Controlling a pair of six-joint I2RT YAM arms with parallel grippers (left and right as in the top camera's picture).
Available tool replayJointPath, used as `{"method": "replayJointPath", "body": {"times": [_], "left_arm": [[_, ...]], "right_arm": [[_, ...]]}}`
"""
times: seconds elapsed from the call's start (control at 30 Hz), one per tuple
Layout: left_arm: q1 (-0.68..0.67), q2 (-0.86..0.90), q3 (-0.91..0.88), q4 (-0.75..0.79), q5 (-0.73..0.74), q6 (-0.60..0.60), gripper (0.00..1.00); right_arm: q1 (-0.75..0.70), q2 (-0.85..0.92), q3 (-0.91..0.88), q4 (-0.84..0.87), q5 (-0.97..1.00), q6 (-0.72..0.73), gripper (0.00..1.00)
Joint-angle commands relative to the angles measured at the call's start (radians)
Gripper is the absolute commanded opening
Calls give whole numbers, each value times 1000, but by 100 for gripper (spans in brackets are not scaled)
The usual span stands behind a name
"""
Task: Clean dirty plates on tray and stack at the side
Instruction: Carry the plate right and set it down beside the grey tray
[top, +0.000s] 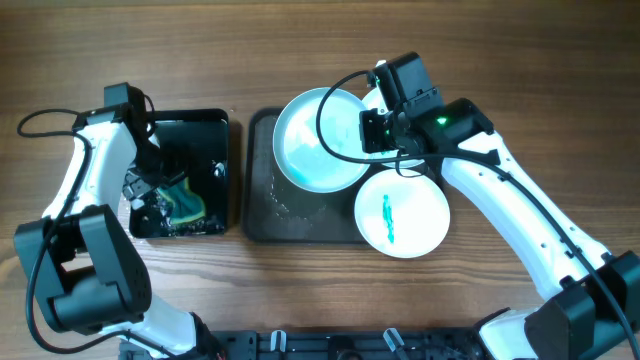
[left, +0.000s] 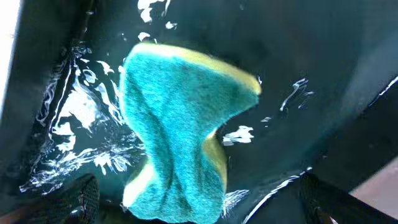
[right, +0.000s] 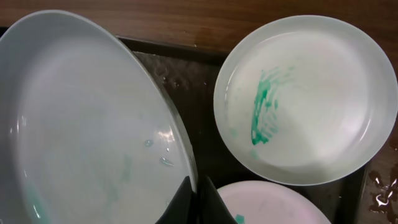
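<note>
The held plate (right: 87, 130) hangs over the far-left part of the tray (top: 262, 205). Its rim runs past the tray's far edge, and it looks tilted. Its face carries faint teal traces and a few water drops. The right gripper (right: 198, 198) has its fingers clamped on the plate's rim, on the side toward the tray's right half.

The smeared plate (top: 402, 213) lies flat at the tray's near-right corner, with a green streak across its middle. The third plate (right: 273, 202) sits at the tray's far-right corner. In the overhead view the right arm hides most of it, and the wrist view shows it almost whole, with a green smear left of its middle. The tray's dark floor between the plates is wet.

Just left of the tray stands the basin (top: 205, 125), black and holding water. The sponge (left: 180, 124) lies in it, teal with a yellow edge, pinched in at the waist and bent. The left gripper (left: 200, 208) is down in the basin over the sponge. Its fingers are spread apart, one on each side of the sponge's lower end, with no visible contact. Tray and basin both rest on the wooden table (top: 520, 60).
</note>
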Motion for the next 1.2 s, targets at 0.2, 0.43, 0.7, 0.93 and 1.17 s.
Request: {"method": "replayJointPath", "body": {"times": [0.2,0.43,0.7,0.93,1.17], "left_arm": [[-10,-56,56,-53,50,5,100],[-10,-254,71,-91,74,5,100],[-41,-346,71,-151,76,41,100],[-178,-346,71,-137,71,57,100],[-206,-346,71,-140,68,58,100]], "right_arm": [[-1,-8,5,15,-35,16,4],[-1,-8,5,11,-129,27,4],[-83,-10,5,-2,-220,79,4],[-420,-13,5,-85,-195,76,4],[-784,14,-52,-80,-3,77,4]]}}
